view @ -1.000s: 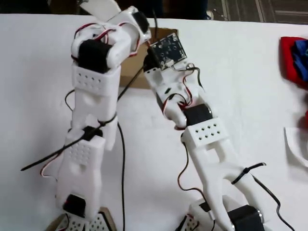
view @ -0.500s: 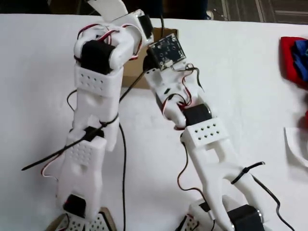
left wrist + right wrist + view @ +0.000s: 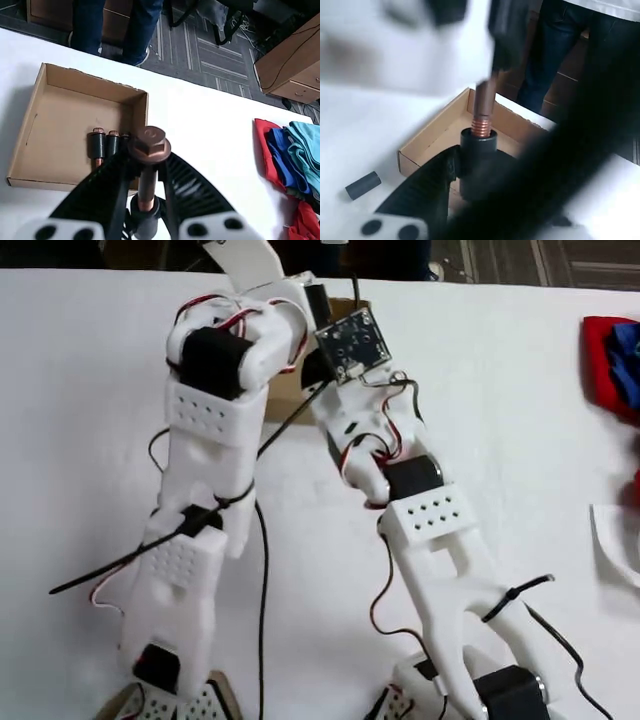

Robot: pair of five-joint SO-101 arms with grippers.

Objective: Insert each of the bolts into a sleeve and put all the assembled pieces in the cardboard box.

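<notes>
Left gripper [image 3: 145, 165] grips the bolt [image 3: 149, 143], right gripper [image 3: 477, 177] clamps the sleeve [image 3: 479, 150]; best pushed straight down, no tilt.

A: Where are my arms?
B: Your left arm [image 3: 205, 440] reaches to 12 o'clock and your right arm [image 3: 440, 540] slants toward 11, wrists close together. Your left gripper [image 3: 147, 162] clamps the bolt [image 3: 149, 145]; your right gripper [image 3: 479, 172] clamps the sleeve [image 3: 479, 152].

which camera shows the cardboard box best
The left wrist view: the cardboard box lies open, with assembled pieces inside. The right wrist view shows one corner behind the sleeve; the high view, slivers between the arms.
</notes>
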